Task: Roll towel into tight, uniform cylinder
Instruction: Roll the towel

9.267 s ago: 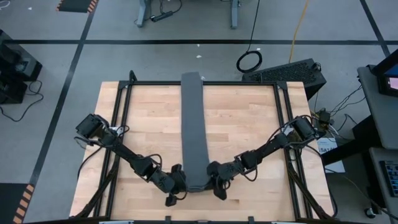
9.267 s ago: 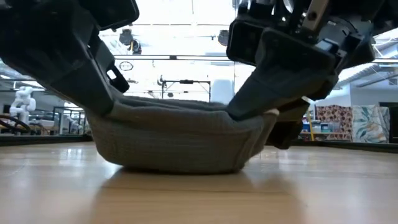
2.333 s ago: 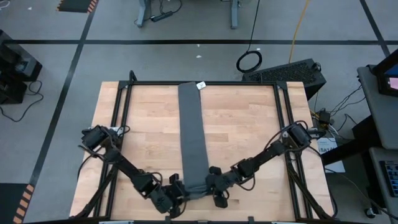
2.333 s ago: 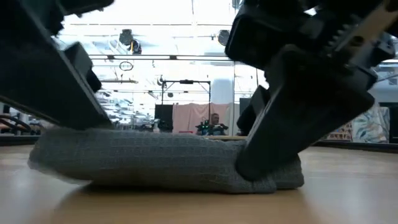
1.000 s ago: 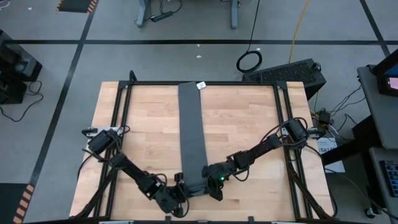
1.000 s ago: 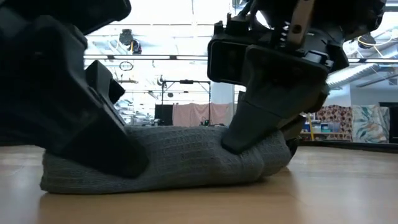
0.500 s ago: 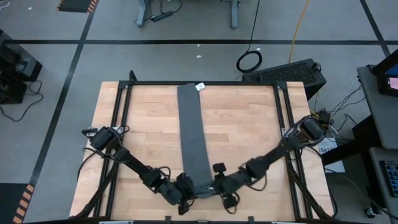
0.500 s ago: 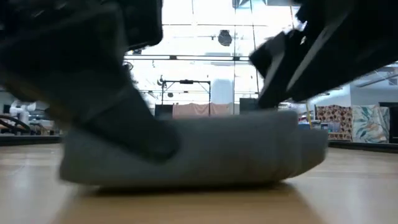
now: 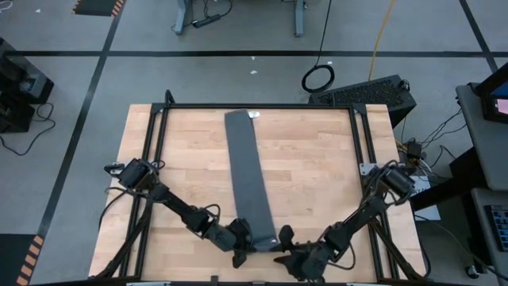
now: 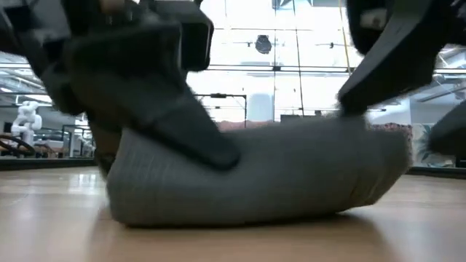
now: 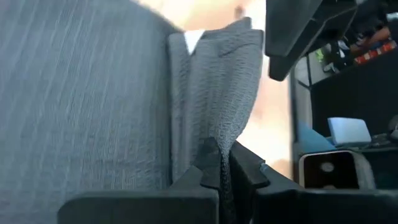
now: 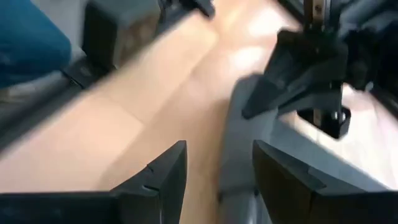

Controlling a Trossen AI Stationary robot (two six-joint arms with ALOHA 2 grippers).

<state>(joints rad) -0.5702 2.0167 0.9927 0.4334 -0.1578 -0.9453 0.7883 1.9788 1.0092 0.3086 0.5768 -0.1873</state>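
**Left gripper pinches towel's near end; right gripper spread open beside it**

High view: the towel [image 9: 250, 175] lies as a long dark grey strip on the table [image 9: 317, 167], running from the far edge at the middle to close to the near edge, slightly slanted. Its small white tag [image 9: 253, 115] sits at the far end. The left gripper [image 9: 243, 249] is at the strip's near end, on its left side. The right gripper [image 9: 287, 253] is just beside the same end on the right, close to the near edge.

Low view: the towel [image 10: 291, 178] shows as a bunched, partly rolled grey lump on the wood. One dark gripper presses on its upper left; another dark arm part hangs over its right end.

Left wrist view: the left gripper [image 11: 217, 177] is clenched, a fold of towel [image 11: 217, 93] pinched between its fingers [image 11: 245, 168].

Right wrist view: the right gripper [image 12: 217, 171] has its fingers [image 12: 168, 168] apart, nothing between them; the towel [image 12: 249, 137] lies just ahead, with the other arm's gripper on it.
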